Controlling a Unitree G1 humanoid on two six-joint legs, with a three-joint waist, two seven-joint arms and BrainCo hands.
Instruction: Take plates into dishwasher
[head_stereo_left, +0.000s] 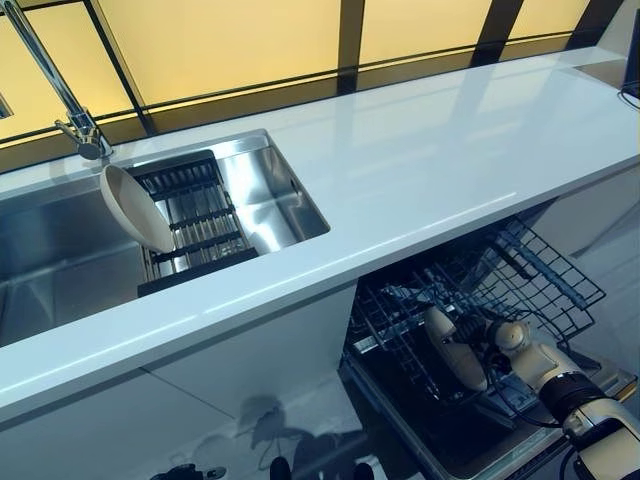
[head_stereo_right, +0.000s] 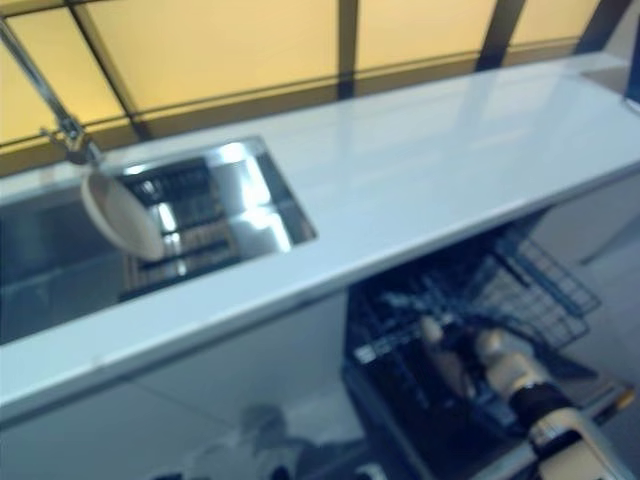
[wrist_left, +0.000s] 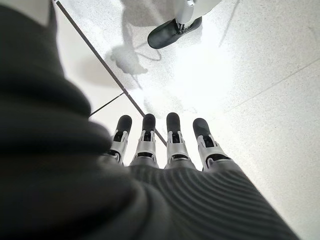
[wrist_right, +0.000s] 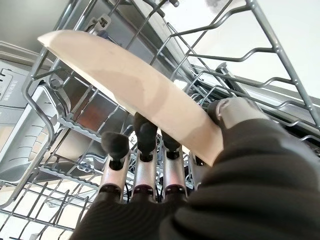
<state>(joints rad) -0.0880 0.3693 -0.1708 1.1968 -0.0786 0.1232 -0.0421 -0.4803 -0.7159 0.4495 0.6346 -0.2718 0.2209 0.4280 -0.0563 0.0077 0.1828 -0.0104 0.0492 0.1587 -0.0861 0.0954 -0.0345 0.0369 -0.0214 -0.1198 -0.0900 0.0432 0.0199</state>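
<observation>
A beige plate (head_stereo_left: 455, 352) stands on edge in the pulled-out lower dishwasher rack (head_stereo_left: 545, 268). My right hand (head_stereo_left: 506, 336) is shut on it. In the right wrist view the plate (wrist_right: 135, 95) is pinched between the fingers (wrist_right: 142, 142) and the thumb (wrist_right: 235, 112), among the rack's wires. A second beige plate (head_stereo_left: 135, 208) leans upright against the black drying rack (head_stereo_left: 200, 215) in the sink (head_stereo_left: 275, 205). My left hand (wrist_left: 170, 150) hangs over the floor, open and empty.
The white counter (head_stereo_left: 450, 150) runs over the open dishwasher. A faucet (head_stereo_left: 60, 90) stands behind the sink at the left. The rack's wire walls (wrist_right: 65, 115) close in around my right hand.
</observation>
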